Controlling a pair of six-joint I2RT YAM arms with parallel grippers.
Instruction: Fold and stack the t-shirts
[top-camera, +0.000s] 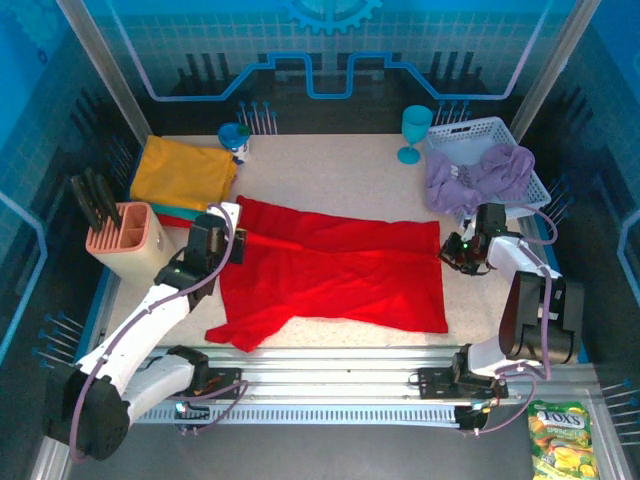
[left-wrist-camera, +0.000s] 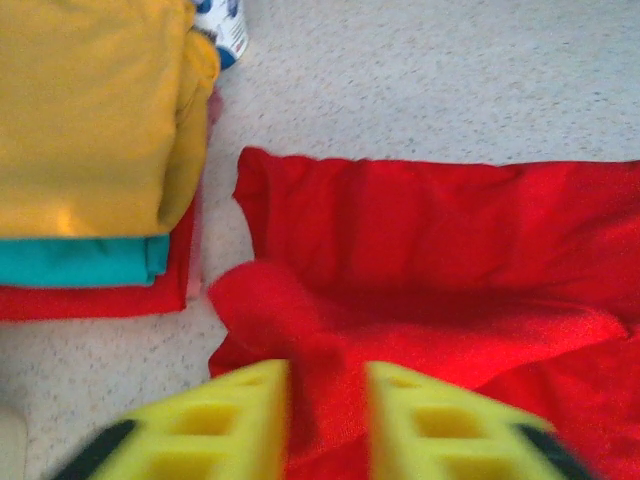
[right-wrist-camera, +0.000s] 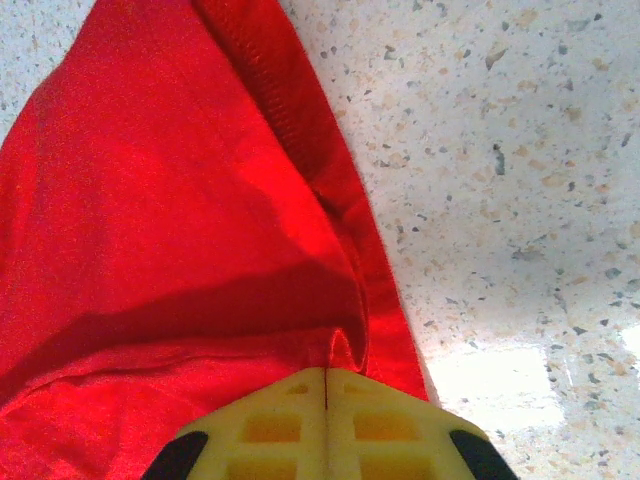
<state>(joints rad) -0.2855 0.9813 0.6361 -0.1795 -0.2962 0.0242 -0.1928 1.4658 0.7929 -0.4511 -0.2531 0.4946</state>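
A bright red t-shirt (top-camera: 330, 270) lies spread across the middle of the table, partly folded over itself. My left gripper (top-camera: 230, 236) is at its left edge. Its yellow jaws (left-wrist-camera: 328, 375) stand apart with rumpled red cloth (left-wrist-camera: 430, 240) lying well below them. My right gripper (top-camera: 449, 254) is at the shirt's right edge, jaws (right-wrist-camera: 328, 372) closed together on a small fold of the red hem (right-wrist-camera: 160, 200). A folded stack sits at back left: mustard-yellow (left-wrist-camera: 90, 110) on teal (left-wrist-camera: 80, 260) on red-orange (left-wrist-camera: 100, 300). A lavender t-shirt (top-camera: 480, 175) lies bunched in the basket.
The white lattice basket (top-camera: 475, 130) stands at back right, a teal goblet (top-camera: 415, 130) beside it. A small blue cup (top-camera: 235, 138) sits near the stack. A pink knife block (top-camera: 128, 238) stands at the left edge. A snack bag (top-camera: 560, 440) lies off the table's front right.
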